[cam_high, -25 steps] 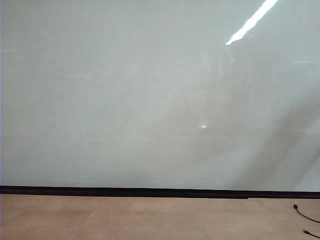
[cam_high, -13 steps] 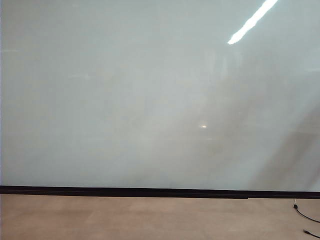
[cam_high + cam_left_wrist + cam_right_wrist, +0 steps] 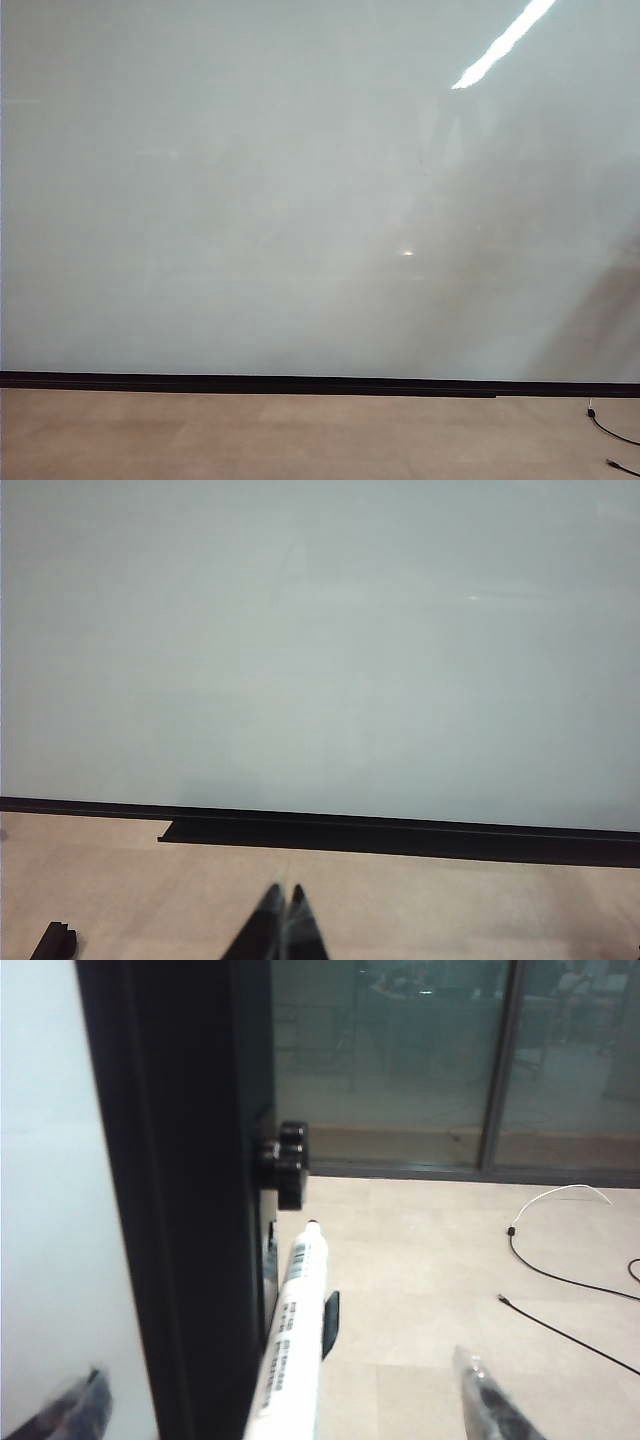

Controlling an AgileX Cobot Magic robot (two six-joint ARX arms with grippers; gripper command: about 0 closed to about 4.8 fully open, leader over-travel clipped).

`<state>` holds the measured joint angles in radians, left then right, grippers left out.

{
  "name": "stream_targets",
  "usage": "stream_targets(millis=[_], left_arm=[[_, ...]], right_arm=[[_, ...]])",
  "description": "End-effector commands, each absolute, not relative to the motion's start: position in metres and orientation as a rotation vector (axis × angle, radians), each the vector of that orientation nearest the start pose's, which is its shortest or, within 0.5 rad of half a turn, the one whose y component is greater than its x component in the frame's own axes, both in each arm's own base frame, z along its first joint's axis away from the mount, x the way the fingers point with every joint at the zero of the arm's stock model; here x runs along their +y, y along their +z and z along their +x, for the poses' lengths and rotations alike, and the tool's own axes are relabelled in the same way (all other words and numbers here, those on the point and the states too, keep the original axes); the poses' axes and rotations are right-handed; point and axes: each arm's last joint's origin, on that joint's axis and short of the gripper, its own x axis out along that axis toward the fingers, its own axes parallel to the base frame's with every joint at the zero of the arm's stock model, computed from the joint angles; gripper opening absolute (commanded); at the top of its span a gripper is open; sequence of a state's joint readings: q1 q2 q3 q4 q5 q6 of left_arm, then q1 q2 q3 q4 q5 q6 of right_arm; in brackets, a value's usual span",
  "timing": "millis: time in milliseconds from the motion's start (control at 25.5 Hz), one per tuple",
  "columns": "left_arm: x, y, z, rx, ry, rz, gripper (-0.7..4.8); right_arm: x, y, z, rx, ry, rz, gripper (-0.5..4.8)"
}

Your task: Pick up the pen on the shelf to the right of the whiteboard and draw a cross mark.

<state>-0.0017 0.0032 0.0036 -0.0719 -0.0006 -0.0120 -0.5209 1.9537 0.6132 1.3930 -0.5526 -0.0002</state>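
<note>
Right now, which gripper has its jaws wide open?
The right gripper: its jaws stand wide apart either side of the white marker pen. The left gripper's jaws are pressed together.

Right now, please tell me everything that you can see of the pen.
Only the right wrist view shows the pen: a slim white marker with small dark print along its barrel and a dark tip at its far end. It stands nearly upright, tilted a little, beside the black frame at the whiteboard's edge; its lower end is cut off, so its support is unseen. The right claw is open, one finger on each side, not touching it.
</note>
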Motion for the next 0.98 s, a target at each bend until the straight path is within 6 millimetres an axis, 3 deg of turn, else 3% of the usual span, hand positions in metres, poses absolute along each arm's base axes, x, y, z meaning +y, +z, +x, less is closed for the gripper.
stream_targets(millis=[39, 275, 393, 786, 904, 982], left_arm=[[0.0, 0.159, 0.097, 0.063, -0.005, -0.008, -0.05], [0.0, 0.159, 0.097, 0.064, -0.005, -0.008, -0.04], [0.0, 0.159, 0.097, 0.063, -0.005, -0.008, -0.05], [0.0, 0.159, 0.097, 0.063, -0.005, -0.008, -0.05], [0.0, 0.159, 0.097, 0.063, -0.005, -0.008, -0.04], [0.0, 0.159, 0.097, 0.063, -0.005, -0.008, -0.05]], right_arm=[[-0.15, 0.127, 0.294, -0.056, 0.044, -0.013, 4.7], [-0.148, 0.129, 0.302, -0.069, 0.067, -0.018, 4.6], [-0.147, 0.131, 0.305, -0.077, 0.086, -0.024, 4.07], [-0.146, 0.13, 0.305, -0.07, 0.074, -0.022, 3.6], [-0.149, 0.13, 0.304, -0.069, 0.066, -0.022, 3.08], [-0.149, 0.129, 0.303, -0.068, 0.053, -0.023, 3.05]])
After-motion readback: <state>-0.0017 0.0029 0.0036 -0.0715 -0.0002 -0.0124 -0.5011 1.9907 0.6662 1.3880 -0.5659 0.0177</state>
